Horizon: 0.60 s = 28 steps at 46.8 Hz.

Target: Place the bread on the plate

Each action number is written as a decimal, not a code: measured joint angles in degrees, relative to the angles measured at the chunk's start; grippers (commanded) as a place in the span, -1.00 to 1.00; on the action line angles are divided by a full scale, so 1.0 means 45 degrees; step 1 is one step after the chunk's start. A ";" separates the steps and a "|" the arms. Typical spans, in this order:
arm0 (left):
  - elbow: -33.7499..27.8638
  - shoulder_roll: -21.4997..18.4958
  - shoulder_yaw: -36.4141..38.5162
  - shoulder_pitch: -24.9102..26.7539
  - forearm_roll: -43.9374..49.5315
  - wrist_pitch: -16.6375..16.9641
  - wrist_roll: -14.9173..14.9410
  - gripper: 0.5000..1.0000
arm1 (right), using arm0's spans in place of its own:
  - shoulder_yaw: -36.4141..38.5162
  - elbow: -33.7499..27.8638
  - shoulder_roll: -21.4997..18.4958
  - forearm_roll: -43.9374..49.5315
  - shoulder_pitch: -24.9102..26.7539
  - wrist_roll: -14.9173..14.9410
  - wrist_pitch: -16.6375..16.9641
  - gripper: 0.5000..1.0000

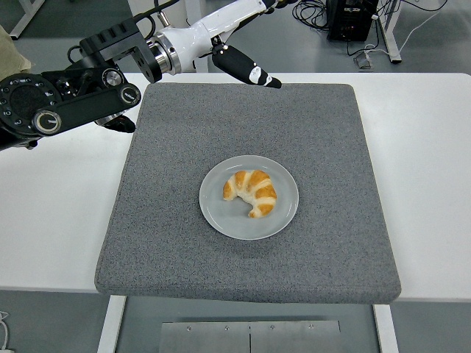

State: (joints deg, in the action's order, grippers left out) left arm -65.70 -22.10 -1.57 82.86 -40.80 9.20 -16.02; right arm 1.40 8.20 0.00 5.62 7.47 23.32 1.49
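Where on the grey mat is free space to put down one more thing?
The grey mat is bare all around the plate holding the bread: wide strips on its right, left and near sides. The far-left corner is free too, as the left hand is up in the air.
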 measured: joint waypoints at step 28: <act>0.4480 0.1799 -0.3472 -0.1183 0.5321 -0.0668 0.1819 1.00 | 0.0001 0.0002 0.0000 0.0000 0.0000 0.0003 -0.0001 1.00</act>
State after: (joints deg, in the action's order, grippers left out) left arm -45.55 -14.00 -17.20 77.54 -16.86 6.19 -7.83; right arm 1.41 8.20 0.00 5.62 7.47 23.34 1.49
